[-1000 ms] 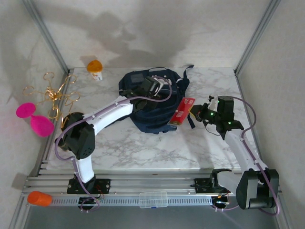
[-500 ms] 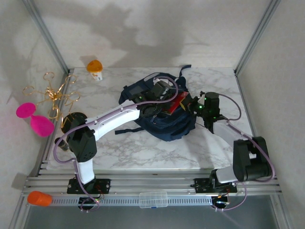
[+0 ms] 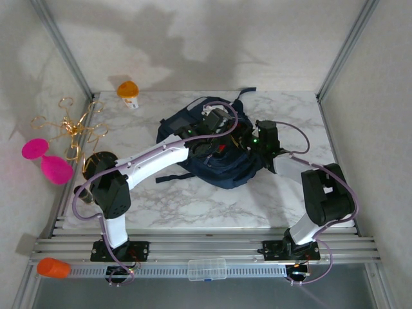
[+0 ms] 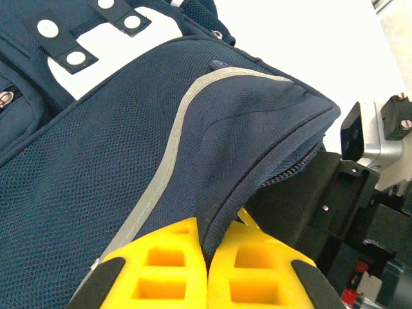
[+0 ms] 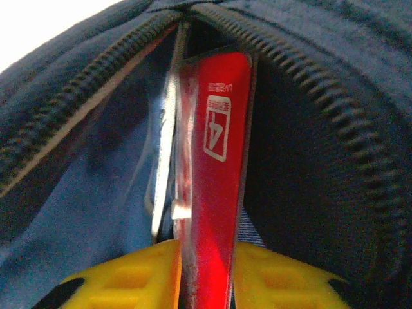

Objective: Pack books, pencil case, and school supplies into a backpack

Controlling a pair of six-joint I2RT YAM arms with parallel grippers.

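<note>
We see bright, even light from above, with soft arm shadows on the pale back wall (image 3: 193, 38). The flat red box (image 5: 209, 212) blurs near the lens; the navy fabric backpack (image 4: 96, 193) shows sharp weave against blown-out white.

White panel walls (image 3: 212, 38), aluminium frame rails (image 3: 206, 248) and a marble-patterned surface (image 3: 187, 203) mark this as a robotics lab test cell.

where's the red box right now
In the right wrist view the red box stands between the right gripper's fingers, inside the backpack's open zipper mouth.
</note>
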